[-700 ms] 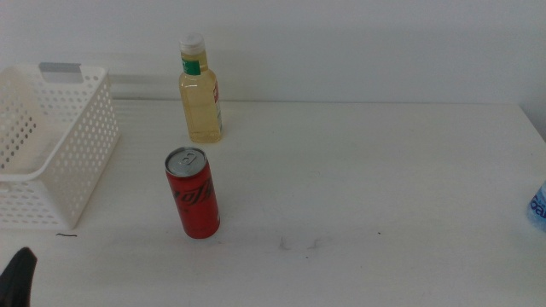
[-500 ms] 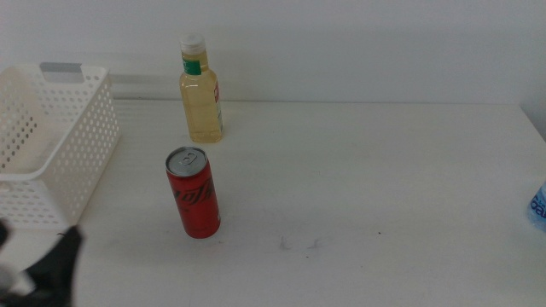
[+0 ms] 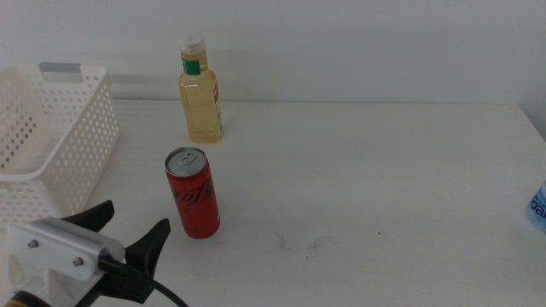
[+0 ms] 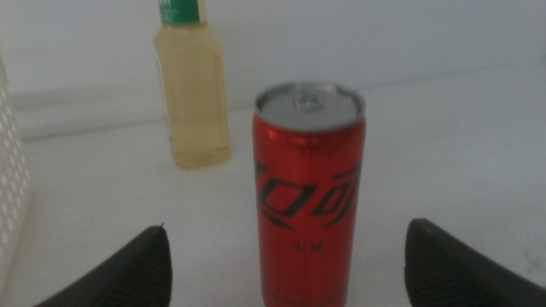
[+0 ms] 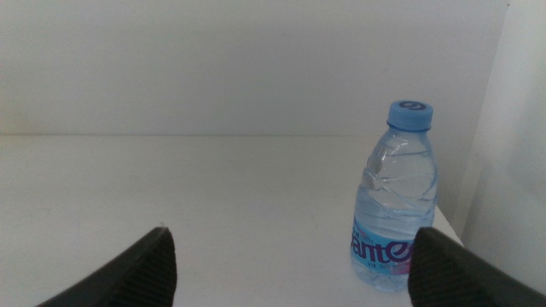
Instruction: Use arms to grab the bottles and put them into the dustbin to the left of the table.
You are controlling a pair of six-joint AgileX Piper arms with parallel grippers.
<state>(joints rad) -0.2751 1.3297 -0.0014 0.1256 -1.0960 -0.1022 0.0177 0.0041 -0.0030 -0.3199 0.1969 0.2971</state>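
On a white tabletop [image 3: 384,170] set against a plain pale wall, a slim red soda can [image 3: 193,194] stands upright as the landmark of the scene. The left gripper [image 3: 128,230], on an arm with a white boxy wrist casing, sits low on the near side of the can with its two dark jaws spread wide and nothing between them; the left wrist view frames the can squarely in that gap. Beyond the can stands a yellow-liquid bottle [image 3: 200,92] with a white cap, and off to the can's left the white perforated dustbin [image 3: 81,149] waits with no bottle visible inside. Far to the can's right, a clear water bottle [image 5: 395,198] with a blue cap stands near the table's edge, seen past the right gripper [image 5: 290,256], which is also open and empty and does not show in the middle view. The likely hazard: the tall, narrow can may tip or skid if one jaw meets it first, and a knocked can could roll toward the yellow bottle behind it.
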